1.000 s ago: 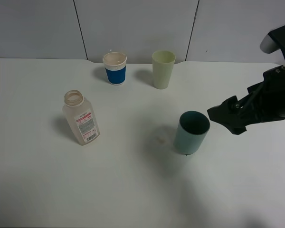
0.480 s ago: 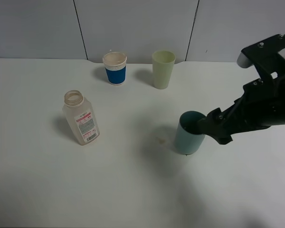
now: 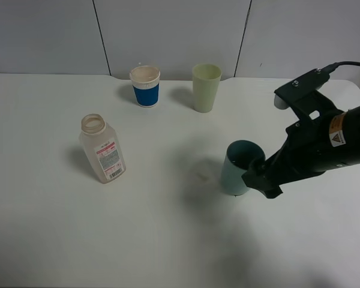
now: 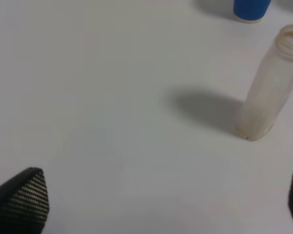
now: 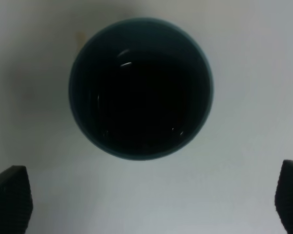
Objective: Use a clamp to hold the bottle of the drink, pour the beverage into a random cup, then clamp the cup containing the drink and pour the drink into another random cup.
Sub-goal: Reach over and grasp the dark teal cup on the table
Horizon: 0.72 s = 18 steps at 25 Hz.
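Right tool (image 3: 259, 179): spread wide and pinching nothing. In my wrist view (image 5: 149, 204) its two sides sit in the lower corners of the frame, with the teal cup ahead of them and not yet between them.
Left tool (image 4: 158, 200): also spread and empty, well clear of the bottle; the high view does not show it.
Teal cup (image 3: 237, 171): upright on the bench (image 3: 168, 240), right of centre. From above (image 5: 140, 87) it holds a dark drink (image 5: 136, 102) with small glints on its surface.
Bottle (image 3: 102, 149): upright at centre left, uncapped; it looks empty to me (image 4: 268, 92).
Other cups: blue cup (image 3: 146, 86) and green cup (image 3: 206, 87) stand side by side but apart at upper centre. Only the blue one's base shows in the left wrist view (image 4: 251, 9).
Step in hand: I judge the bottle pour done and the clamping of the teal cup to be under way.
Right arm (image 3: 324, 138): it enters from the right edge and slopes down to the left, with the tool overlapping the cup's lower right side. I cannot tell whether they touch.
Next move: bring the tool further on until it straddles the cup wall, then press together firmly and evenly. After that, lift level, carry to the blue or green cup and tilt slowly so the drink does not slop.
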Motion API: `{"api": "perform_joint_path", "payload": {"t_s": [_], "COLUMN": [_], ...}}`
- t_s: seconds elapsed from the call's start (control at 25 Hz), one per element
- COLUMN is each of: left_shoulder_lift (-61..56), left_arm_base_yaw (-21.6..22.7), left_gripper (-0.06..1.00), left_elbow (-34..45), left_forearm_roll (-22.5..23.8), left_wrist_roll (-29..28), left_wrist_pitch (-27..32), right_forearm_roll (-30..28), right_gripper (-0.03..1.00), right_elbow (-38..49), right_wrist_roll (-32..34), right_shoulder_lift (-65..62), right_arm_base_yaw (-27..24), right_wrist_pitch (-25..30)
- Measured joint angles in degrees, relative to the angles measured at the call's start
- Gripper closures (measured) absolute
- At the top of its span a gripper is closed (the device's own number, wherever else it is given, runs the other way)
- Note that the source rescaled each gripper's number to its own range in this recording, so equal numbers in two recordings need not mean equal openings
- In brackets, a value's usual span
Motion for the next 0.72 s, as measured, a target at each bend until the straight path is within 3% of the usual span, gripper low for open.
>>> {"api": "perform_joint_path", "payload": {"t_s": [0.2,0.48,0.72], "left_shoulder_lift": [0.0,0.0,0.0], "left_arm_base_yaw": [0.0,0.0,0.0], "left_gripper": [-0.06,-0.06,-0.06], "left_elbow": [0.0,0.0,0.0], "left_forearm_roll": [0.0,0.0,0.0], "left_wrist_roll": [0.0,0.0,0.0], "left_wrist_pitch": [0.0,0.0,0.0], "right_forearm_roll": [0.0,-0.1,-0.1], "right_gripper": [-0.03,-0.03,-0.03], "right_elbow": [0.0,6.3,10.7], "right_wrist_roll": [0.3,0.4,1.2], "right_shoulder_lift": [3.1,7.1,9.2], "right_arm_base_yaw": [0.0,0.0,0.0], "right_wrist_pitch": [-0.9,-13.7,-21.4]}}
